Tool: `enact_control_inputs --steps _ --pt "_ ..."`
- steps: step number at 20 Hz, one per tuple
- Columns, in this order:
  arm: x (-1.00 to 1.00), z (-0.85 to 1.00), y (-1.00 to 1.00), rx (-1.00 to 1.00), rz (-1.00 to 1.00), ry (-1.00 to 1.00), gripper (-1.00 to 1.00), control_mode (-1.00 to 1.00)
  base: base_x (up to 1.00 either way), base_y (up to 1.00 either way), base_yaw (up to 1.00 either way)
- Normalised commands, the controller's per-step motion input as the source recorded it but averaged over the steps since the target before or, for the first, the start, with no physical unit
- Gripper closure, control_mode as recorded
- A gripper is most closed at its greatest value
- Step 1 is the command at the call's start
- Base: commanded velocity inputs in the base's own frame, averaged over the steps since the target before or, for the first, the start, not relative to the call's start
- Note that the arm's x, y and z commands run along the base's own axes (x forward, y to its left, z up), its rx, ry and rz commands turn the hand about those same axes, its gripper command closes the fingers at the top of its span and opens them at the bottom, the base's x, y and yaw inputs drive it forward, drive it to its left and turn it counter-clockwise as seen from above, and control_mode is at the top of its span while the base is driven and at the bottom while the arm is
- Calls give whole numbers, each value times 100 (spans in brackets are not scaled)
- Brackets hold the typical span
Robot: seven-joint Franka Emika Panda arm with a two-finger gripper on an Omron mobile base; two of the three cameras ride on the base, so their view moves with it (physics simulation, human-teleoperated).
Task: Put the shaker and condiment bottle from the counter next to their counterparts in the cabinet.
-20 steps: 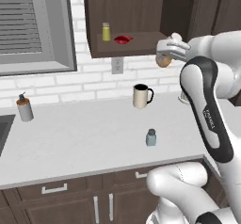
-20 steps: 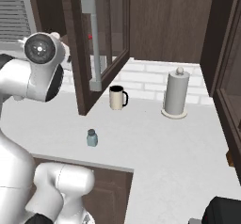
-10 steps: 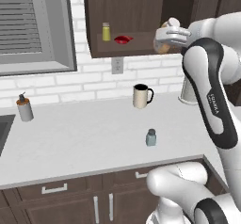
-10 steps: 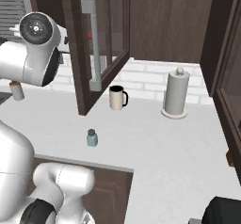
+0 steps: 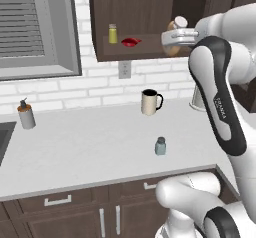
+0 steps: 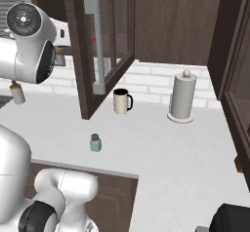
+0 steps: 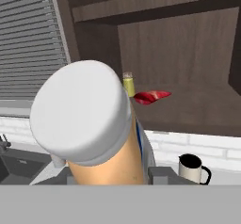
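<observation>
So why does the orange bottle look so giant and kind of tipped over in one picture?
In the hand view the camera sits right behind the condiment bottle, so its pale cap looms huge and slanted. In the left base view the same bottle is small, held in the gripper by the cabinet. Nothing is blurry; the light is soft and even.

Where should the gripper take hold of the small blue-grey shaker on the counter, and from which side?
Grip the small blue-grey shaker around its squat body below the darker cap, coming straight down from above. It stands upright in the open on the light grey counter, apart from the cream mug, so the fingers probably have room on both sides.
</observation>
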Motion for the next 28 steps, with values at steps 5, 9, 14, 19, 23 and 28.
enact_control_inputs --steps 5,9,14,19,23,28 --pt "35 -2 -5 0 4 -1 100 -100 0 0 0" --pt "56 -3 0 0 2 12 100 -100 0 0 0" --pt "56 0 -9 -1 1 14 100 -100 0 0 0" --pt "10 0 -4 -5 0 1 100 -100 0 0 0" --pt "9 0 3 -5 0 0 100 -100 0 0 0" --pt "31 0 0 -2 0 0 100 -100 0 0 0"
